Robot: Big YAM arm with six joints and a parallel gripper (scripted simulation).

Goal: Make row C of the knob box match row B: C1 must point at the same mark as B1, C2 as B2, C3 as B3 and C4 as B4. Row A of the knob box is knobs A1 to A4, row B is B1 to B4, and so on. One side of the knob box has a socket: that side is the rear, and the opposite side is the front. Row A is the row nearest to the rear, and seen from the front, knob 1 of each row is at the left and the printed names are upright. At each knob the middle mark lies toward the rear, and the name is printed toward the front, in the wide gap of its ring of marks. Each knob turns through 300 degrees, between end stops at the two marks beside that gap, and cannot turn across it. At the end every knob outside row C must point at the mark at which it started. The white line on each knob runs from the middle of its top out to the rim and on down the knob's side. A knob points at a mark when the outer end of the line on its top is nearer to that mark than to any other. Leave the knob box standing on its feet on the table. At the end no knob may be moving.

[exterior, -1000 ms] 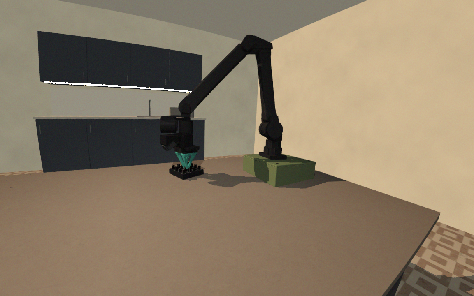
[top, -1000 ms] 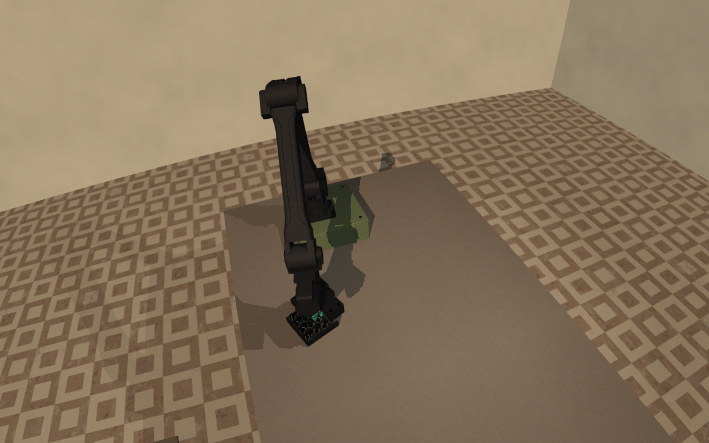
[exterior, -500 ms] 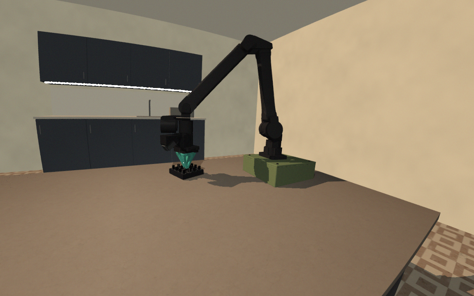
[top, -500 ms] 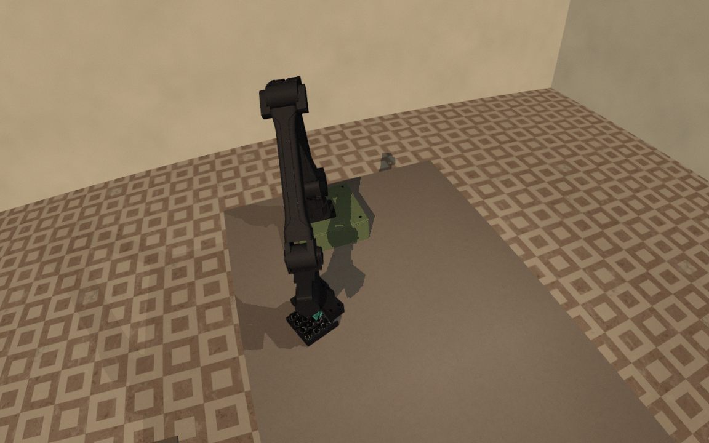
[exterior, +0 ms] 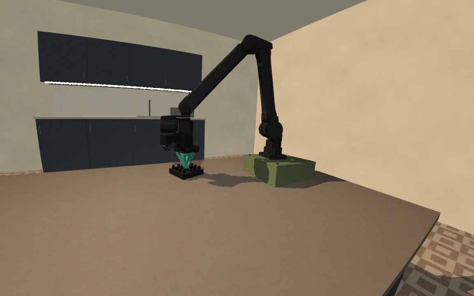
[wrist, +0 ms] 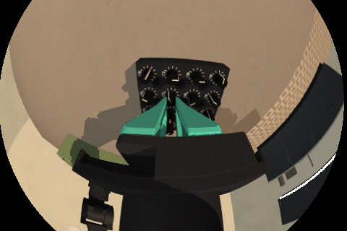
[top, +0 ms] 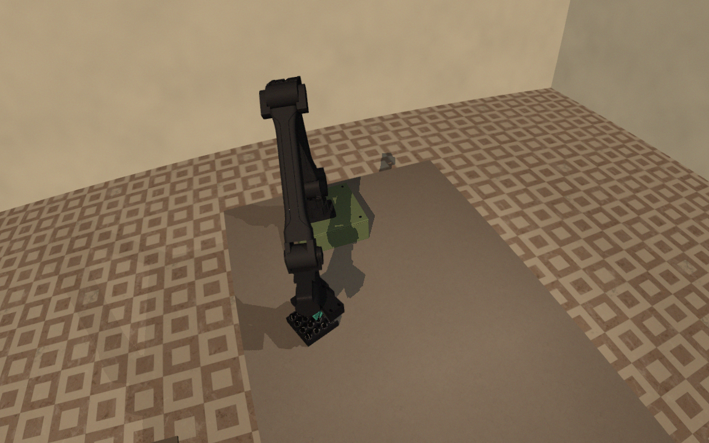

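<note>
From above, the gripper (top: 317,316) stands over the black knob box (top: 309,328) near the table's (top: 456,308) left edge, its fingers down among the knobs. From the side, the teal fingers (exterior: 184,158) taper onto the box, left of the green base (exterior: 286,172). At the wrist, they pinch one knob (wrist: 170,112) narrowly; no lettering is readable.
</note>
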